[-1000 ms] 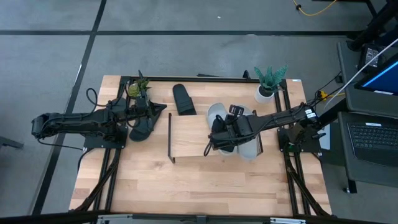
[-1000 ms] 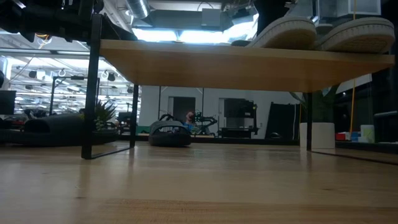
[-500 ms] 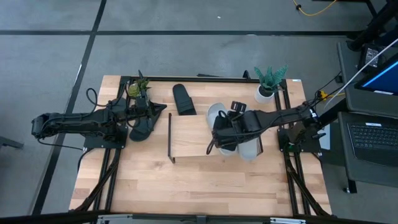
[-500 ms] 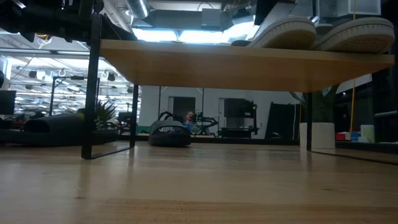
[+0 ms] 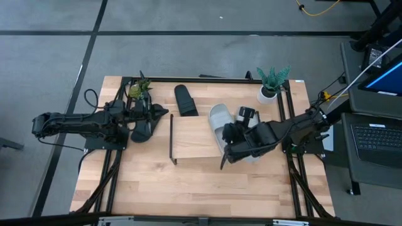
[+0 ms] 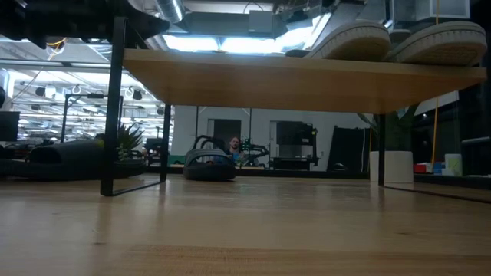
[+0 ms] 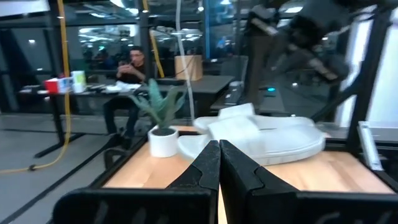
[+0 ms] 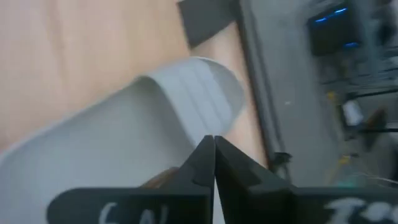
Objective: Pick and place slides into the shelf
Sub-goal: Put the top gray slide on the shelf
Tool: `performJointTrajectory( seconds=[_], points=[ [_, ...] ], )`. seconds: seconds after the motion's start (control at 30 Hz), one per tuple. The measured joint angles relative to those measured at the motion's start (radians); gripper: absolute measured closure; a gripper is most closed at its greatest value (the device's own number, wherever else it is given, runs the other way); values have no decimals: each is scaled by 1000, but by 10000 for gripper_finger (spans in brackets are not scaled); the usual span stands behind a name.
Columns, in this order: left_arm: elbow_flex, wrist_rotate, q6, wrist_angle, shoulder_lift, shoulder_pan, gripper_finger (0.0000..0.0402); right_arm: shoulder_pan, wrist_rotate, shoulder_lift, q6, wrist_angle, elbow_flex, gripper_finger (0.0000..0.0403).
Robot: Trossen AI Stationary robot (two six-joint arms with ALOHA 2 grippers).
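Around the wooden table (image 5: 188,182) we see a grey floor (image 5: 188,56) crossed by dark lines. Beyond it lies a glass-walled workshop lit by ceiling lights (image 6: 222,42), where a person (image 7: 127,68) sits at a desk (image 7: 74,90).

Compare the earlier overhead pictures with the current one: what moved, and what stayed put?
The right pincer rose above the two grey slides on the shelf, shutting empty. The left pincer stayed shut by the black slide; the other black slide kept its place.
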Motion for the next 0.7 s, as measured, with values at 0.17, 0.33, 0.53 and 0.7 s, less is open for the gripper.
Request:
performJointTrajectory(
  seconds=[0.17, 0.33, 0.53, 0.7],
  points=[
    [18, -30, 1, -9, 1, -67, 402, 31, 77, -91, 99, 51, -166, 397],
    [134, -115, 27, -141, 48, -120, 401, 43, 92, -275, 89, 294, -411, 399],
    [304, -127, 41, -255, 213, -159, 401, 42, 95, -537, -71, 641, -678, 400],
    [444, -127, 70, -291, 400, -174, 401, 42, 94, -718, -186, 904, -872, 401]
  ],
)
